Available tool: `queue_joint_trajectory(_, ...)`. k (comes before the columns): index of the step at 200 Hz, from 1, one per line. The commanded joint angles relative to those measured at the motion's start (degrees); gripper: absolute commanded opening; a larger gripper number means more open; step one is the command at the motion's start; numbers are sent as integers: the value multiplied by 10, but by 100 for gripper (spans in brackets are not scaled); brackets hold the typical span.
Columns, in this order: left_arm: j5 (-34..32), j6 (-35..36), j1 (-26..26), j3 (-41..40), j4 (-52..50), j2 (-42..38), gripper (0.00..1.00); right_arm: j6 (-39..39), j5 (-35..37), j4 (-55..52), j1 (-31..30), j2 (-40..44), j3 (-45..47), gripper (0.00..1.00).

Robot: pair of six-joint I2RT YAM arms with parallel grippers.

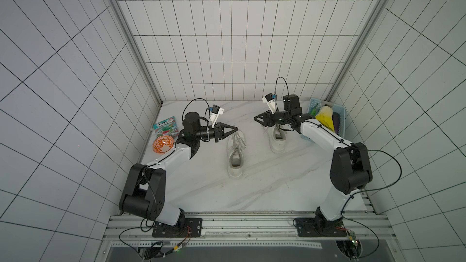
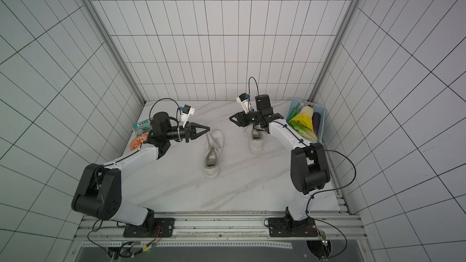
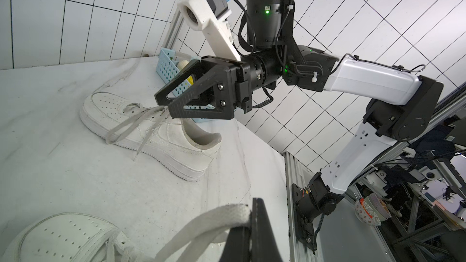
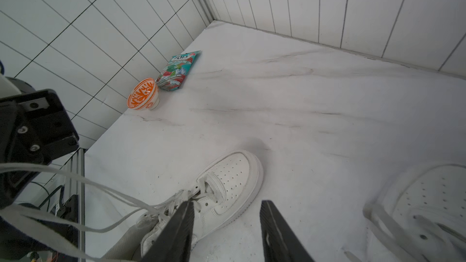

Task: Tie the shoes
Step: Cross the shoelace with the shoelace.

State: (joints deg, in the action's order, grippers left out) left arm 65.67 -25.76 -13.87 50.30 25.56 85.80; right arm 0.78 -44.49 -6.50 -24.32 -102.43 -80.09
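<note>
Two white shoes stand on the marble table in both top views: the left shoe (image 1: pixel 235 153) (image 2: pixel 212 155) and the right shoe (image 1: pixel 278 140) (image 2: pixel 256 140). My left gripper (image 1: pixel 235 129) (image 3: pixel 250 214) hovers above the left shoe's toe. It is shut on a folded loop of that shoe's lace (image 3: pixel 222 216), which runs slack up from the eyelets (image 4: pixel 75 180). My right gripper (image 1: pixel 256 118) (image 4: pixel 228 204) hangs over the right shoe's heel end. It is open with nothing between its fingers. A loose lace (image 3: pixel 131 122) of the right shoe hangs clear of the fingertips.
An orange patterned bowl (image 1: pixel 163 144) and a teal snack packet (image 1: pixel 165 127) lie by the left wall. A blue basket (image 1: pixel 339 112) with vegetables stands at the back right corner. Tiled walls close in three sides.
</note>
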Motion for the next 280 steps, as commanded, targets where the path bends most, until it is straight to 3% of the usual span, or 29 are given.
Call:
queue_joint_trajectory(1, 6, -2, 2, -3, 12, 1, 0, -49, -76, 47, -16, -14, 8, 44)
queue_joint_trajectory(52, 11, -1, 2, -2, 12, -1, 0, -109, -118, 111, -48, -18, 47, 44)
queue_joint_trajectory(137, 16, -6, 2, 3, 12, -2, 0, -138, -134, 96, -62, -44, 23, 43)
queue_joint_trajectory(190, 14, -5, 2, 3, 12, -1, 0, -151, -136, 101, -71, -6, 64, 40)
queue_joint_trajectory(238, 14, -6, 2, 4, 12, 2, 0, -161, -137, 93, -99, 24, 96, 30)
queue_joint_trajectory(280, 13, -5, 2, 4, 10, 1, 0, -157, -143, 91, -118, 31, 104, 15)
